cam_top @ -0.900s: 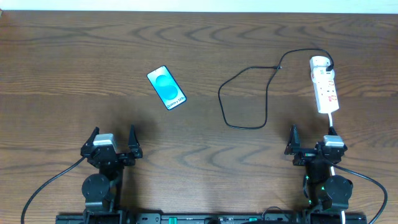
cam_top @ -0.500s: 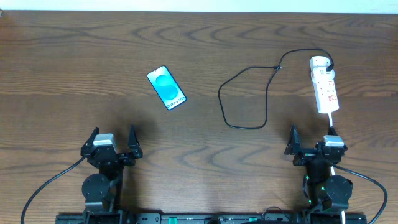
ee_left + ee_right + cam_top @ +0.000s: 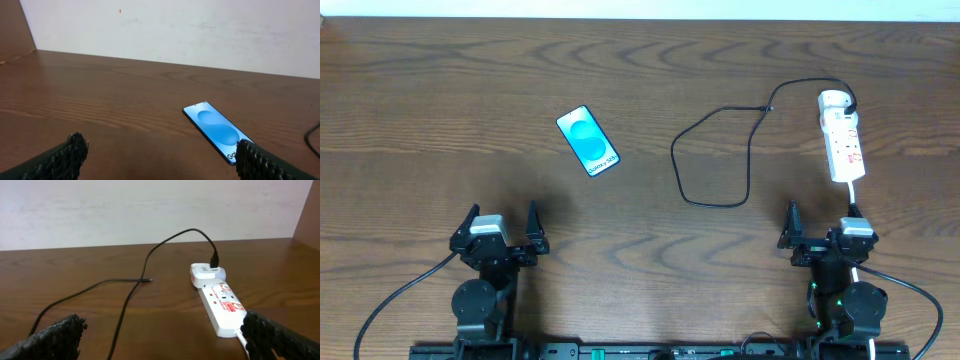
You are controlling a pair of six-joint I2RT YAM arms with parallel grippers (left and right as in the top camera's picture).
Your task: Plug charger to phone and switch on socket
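While left tool [image 3: 502, 212] and right tool [image 3: 821, 212] gape empty, phone [image 3: 588, 141] lies beyond left, socket [image 3: 844, 143] beyond right.

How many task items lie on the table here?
3: the phone left of centre, the charger cable looped right of centre, and the socket at far right, the charger's plug head on its far end. Nothing seems hidden.

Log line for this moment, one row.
left pincer: open, empty | right pincer: open, empty | phone: flat, unplugged | charger: head in socket, tip lying free | stage: not started
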